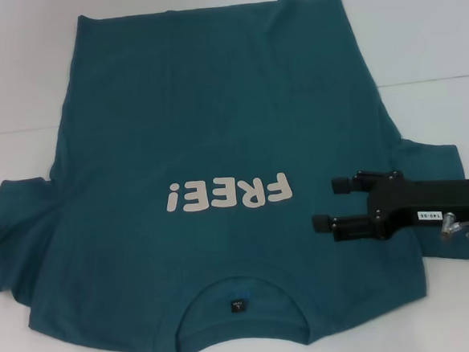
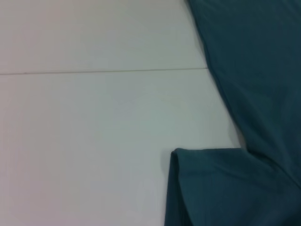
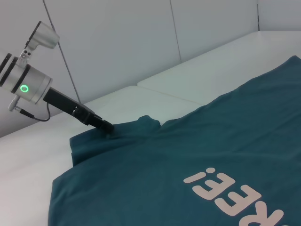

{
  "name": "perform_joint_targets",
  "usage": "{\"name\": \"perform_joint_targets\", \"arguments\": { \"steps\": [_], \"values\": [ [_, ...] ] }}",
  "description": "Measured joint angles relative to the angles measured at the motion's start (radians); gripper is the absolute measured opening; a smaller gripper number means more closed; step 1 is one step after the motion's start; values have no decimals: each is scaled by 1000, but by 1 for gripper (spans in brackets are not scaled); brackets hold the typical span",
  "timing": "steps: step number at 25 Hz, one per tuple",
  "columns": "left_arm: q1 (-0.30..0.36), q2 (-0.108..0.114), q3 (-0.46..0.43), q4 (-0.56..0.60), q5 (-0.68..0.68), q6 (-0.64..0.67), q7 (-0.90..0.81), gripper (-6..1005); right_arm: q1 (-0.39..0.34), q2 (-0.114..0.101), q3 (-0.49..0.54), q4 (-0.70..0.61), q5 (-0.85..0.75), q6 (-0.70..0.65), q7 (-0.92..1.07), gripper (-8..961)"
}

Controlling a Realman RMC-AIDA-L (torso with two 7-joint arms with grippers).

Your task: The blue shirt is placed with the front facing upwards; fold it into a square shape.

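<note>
One blue shirt (image 1: 216, 145) lies flat on the white worktop (image 1: 19, 94) with its front side up. The collar with a small black neck label (image 1: 236, 306) is at the near edge, close to the robot. The cream "FREE!" letters (image 1: 226, 194) come next and look upside down from the head camera. The bottom hem is at the far end.

The right claw (image 1: 331, 206) hangs just over the shirt, near the right sleeve. Its two black fingers (image 1: 344, 184) are spread apart and hold nothing. They point toward the letters, which sit just past the fingertips. The neck label is nearer to the robot than this claw.

The left claw (image 3: 109, 128) is at the outer edge of the left sleeve. In the right wrist view its tip touches the sleeve cloth, and the cloth is bunched up a little there. I cannot tell if its fingers are spread or pressed together. The head view shows only a small black bit of it at the edge.
</note>
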Motion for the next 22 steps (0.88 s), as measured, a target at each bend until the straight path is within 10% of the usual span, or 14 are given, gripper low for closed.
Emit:
{"name": "perform_joint_targets", "arguments": {
  "steps": [14,22],
  "values": [
    [10,0,0,-50,-3,35,9,-1,-3,0,2,0,6,-16,5,941],
    [22,-61,0,-207,7,128,-7,1,-10,-4,11,-2,6,-29,8,941]
  ]
}}
